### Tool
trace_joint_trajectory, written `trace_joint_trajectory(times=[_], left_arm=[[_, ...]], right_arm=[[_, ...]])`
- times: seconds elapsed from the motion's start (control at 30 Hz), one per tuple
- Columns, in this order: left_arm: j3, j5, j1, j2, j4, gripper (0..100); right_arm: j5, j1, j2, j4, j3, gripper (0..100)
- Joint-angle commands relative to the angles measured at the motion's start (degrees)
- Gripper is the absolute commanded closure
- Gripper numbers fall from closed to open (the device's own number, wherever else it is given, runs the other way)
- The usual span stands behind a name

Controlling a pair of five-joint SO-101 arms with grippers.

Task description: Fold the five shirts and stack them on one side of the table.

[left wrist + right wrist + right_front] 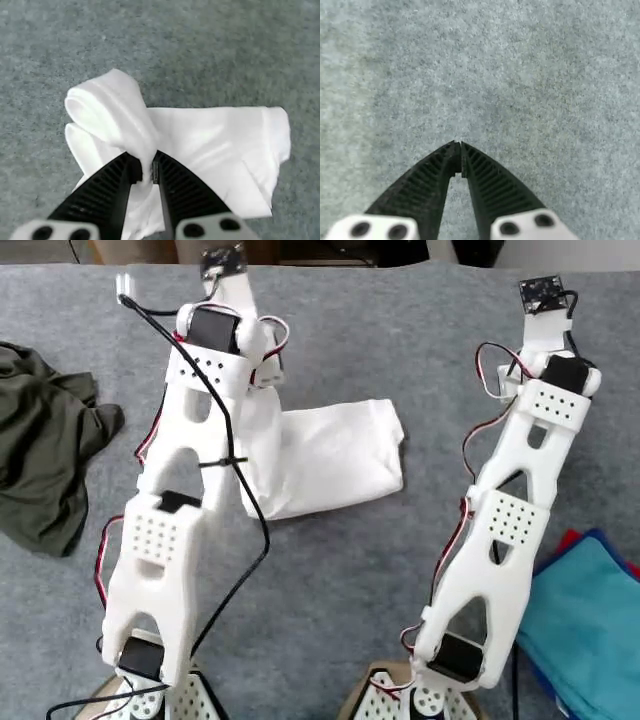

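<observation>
the white shirt (330, 460) lies half folded mid-frame in the high view; the left gripper (145, 169) has its fingers pinched tight on a raised fold of it; the right gripper (459, 148), upper right, is closed on nothing over the table (400, 330); a dark shirt (45, 455) sits crumpled at the left edge; folded shirts (585, 625) seem stacked lower right, so at least two remain.

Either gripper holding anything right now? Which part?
Left gripper pinches the white shirt by a raised fold of cloth; right gripper is shut on nothing.
</observation>
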Motion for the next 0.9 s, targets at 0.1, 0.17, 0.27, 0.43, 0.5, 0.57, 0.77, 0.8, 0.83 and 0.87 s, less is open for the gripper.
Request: trace_joint_trajectory(times=[0.1, 0.17, 0.27, 0.43, 0.5, 0.57, 0.77, 0.8, 0.83, 0.87], left_arm=[[9.67, -2.55, 0.35, -17.98, 0.79, 98], [10.99, -2.55, 0.53, -22.55, 0.79, 98], [12.84, -2.46, 3.43, -26.42, 0.70, 98], [19.69, -0.53, 11.52, -25.71, 0.18, 98], [21.19, 0.44, 14.07, -23.52, -1.76, 98], [21.19, 1.14, 15.82, -20.70, -3.60, 98], [16.00, 3.08, 17.58, -12.09, -10.20, 98], [14.86, 3.87, 17.58, -10.33, -11.43, 98], [13.80, 4.57, 17.58, -8.48, -12.66, 98], [12.66, 5.10, 17.76, -6.64, -13.63, 98]], right_arm=[[0.62, 0.57, -0.22, -1.05, -2.77, 99.3], [0.62, 0.57, -0.22, -1.05, -2.77, 99.3], [0.62, 0.57, -0.22, -1.05, -2.77, 99.3], [0.62, 0.57, -0.22, -0.97, -2.68, 99.3], [0.62, 0.57, -0.22, -0.88, -2.68, 99.3], [0.62, 0.57, -0.22, -0.88, -2.68, 99.3], [0.62, 0.66, -0.22, -0.88, -2.68, 99.3], [0.62, 0.66, -0.22, -0.88, -2.68, 99.3], [0.62, 0.66, -0.22, -0.88, -2.68, 99.3], [0.62, 0.66, -0.22, -0.88, -2.68, 99.3]])
